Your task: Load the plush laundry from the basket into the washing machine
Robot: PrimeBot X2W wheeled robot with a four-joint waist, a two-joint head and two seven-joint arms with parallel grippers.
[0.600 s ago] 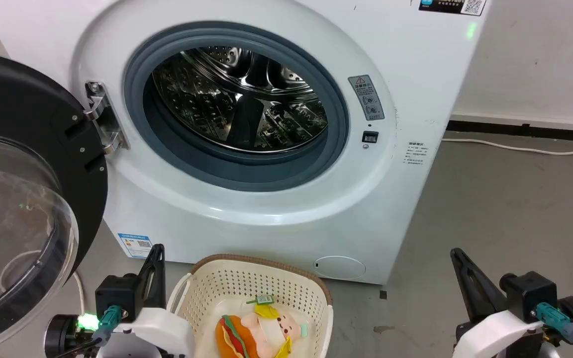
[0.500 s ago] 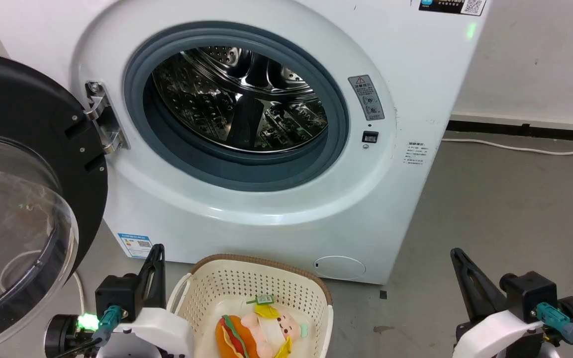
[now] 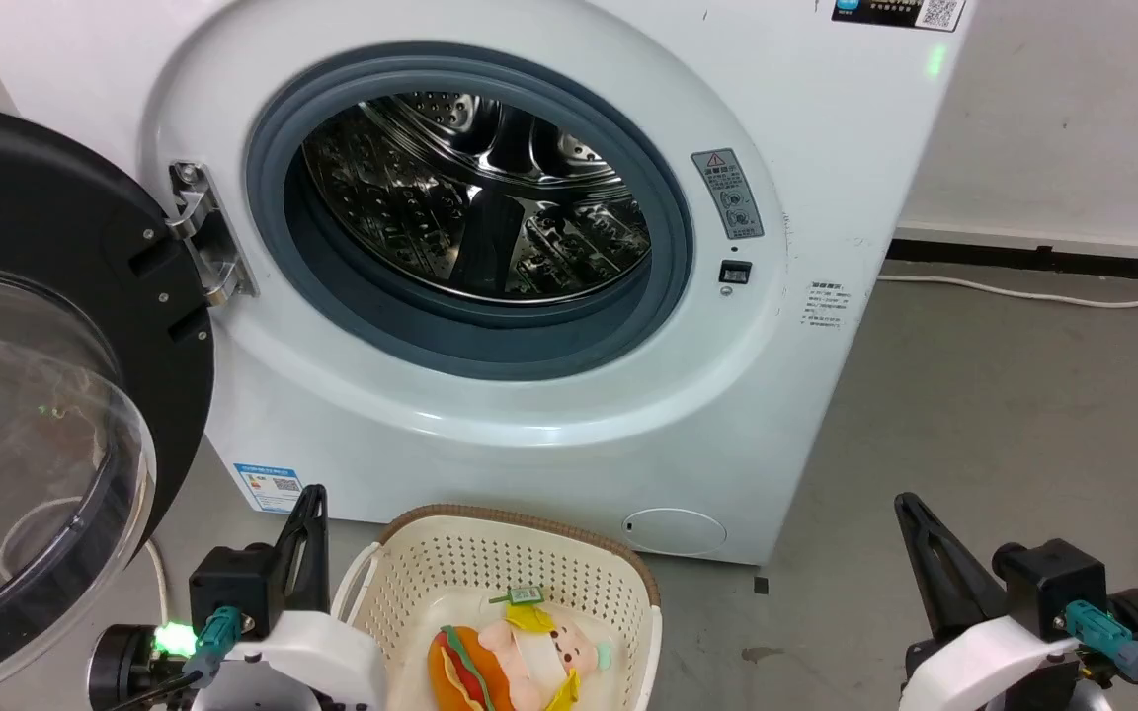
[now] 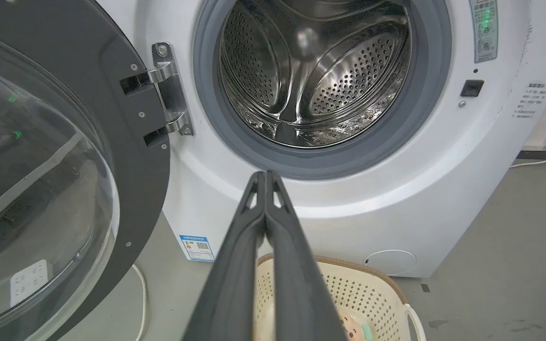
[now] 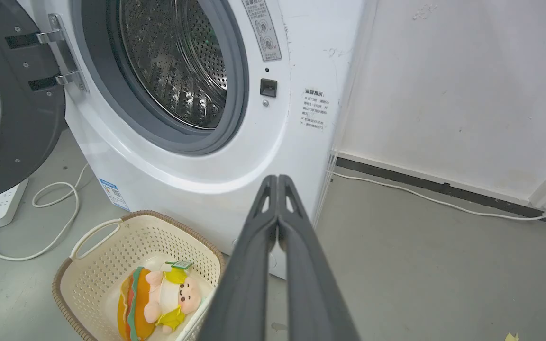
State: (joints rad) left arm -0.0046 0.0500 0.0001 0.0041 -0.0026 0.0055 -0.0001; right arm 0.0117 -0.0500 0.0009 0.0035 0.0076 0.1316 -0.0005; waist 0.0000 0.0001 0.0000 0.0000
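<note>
The plush laundry [image 3: 510,660] lies in the basket [image 3: 520,516] (the washing machine [image 3: 529,434] stands open behind).

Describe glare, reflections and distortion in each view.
Head view: hard highlights on the steel drum, faint green reflections in the door dome. Left wrist view: reflected streaks cross that dome. Right wrist view: the washing machine leans; the plush laundry is sharp.
</note>
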